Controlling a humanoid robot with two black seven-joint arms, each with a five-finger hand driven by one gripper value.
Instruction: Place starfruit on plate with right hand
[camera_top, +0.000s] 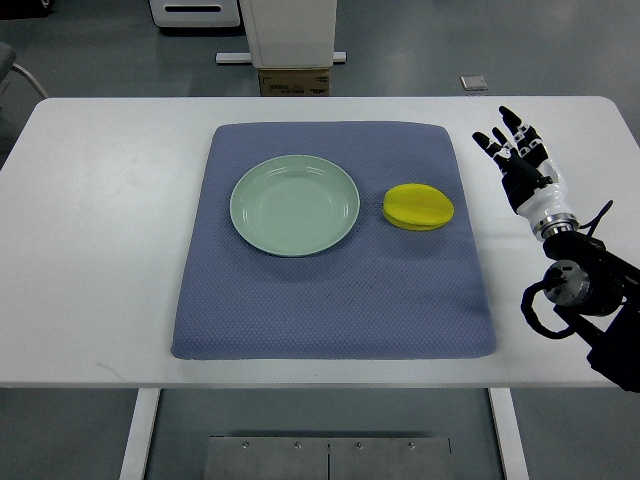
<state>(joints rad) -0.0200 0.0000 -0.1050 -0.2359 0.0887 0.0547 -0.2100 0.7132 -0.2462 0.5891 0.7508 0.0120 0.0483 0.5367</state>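
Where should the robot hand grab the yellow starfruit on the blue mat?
Probably across the yellow starfruit's narrow width, coming from above on its right side. It lies flat and apart from the pale green plate, and the open right robot hand is already on that side.

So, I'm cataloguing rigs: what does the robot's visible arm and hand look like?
The right hand has black fingers with white segments near the tips and a black palm. A white cuff joins a silver wrist ring, then a black arm of rounded joints with a looped black cable beside it.

Starfruit (418, 207) right of plate (250, 222)
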